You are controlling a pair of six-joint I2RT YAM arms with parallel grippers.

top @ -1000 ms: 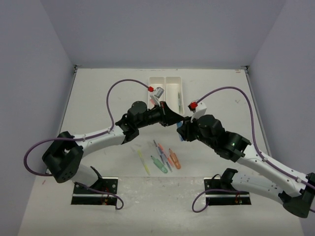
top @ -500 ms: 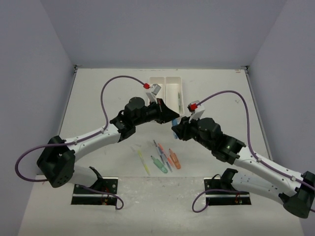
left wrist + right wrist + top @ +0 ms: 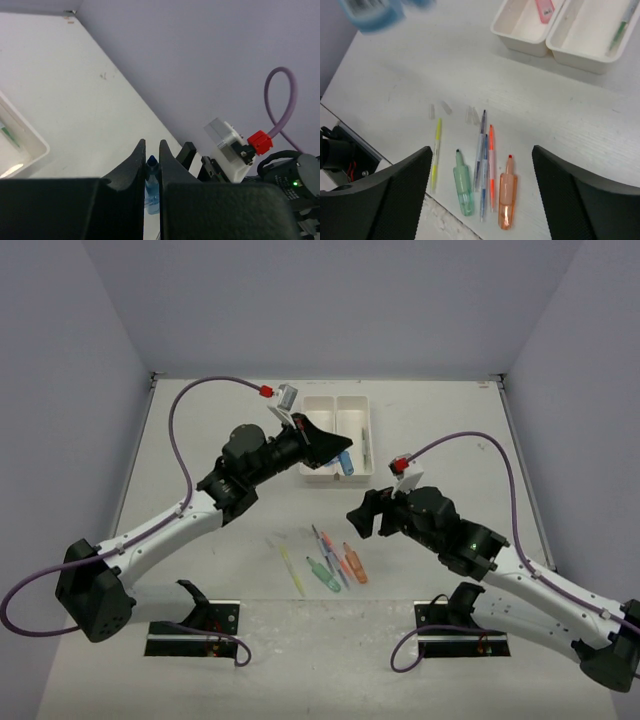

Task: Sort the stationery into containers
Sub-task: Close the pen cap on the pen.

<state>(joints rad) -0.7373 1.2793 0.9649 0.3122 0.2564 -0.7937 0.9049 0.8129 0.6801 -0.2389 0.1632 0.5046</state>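
Note:
My left gripper (image 3: 338,448) is shut on a blue highlighter (image 3: 346,464) and holds it over the near end of the white two-compartment tray (image 3: 320,399). In the left wrist view the blue highlighter (image 3: 151,182) sits pinched between the fingers (image 3: 134,162). My right gripper (image 3: 364,512) is open and empty above the loose stationery: a yellow pen (image 3: 436,150), a green highlighter (image 3: 463,186), blue and grey pens (image 3: 482,160), an orange pen (image 3: 491,160) and an orange highlighter (image 3: 506,200). The tray (image 3: 547,46) holds a pink piece (image 3: 544,9) on the left and a green pen (image 3: 619,30) on the right.
Small clear caps (image 3: 446,107) lie on the table just beyond the pens. A blurred blue piece (image 3: 375,12) shows at the top left of the right wrist view. Both arm bases (image 3: 195,625) stand at the near edge, and grey walls close in the table.
The two grippers were together over the table's middle. The right gripper opened and stayed nearly in place. The left arm carried the blue highlighter back and left, over the tray.

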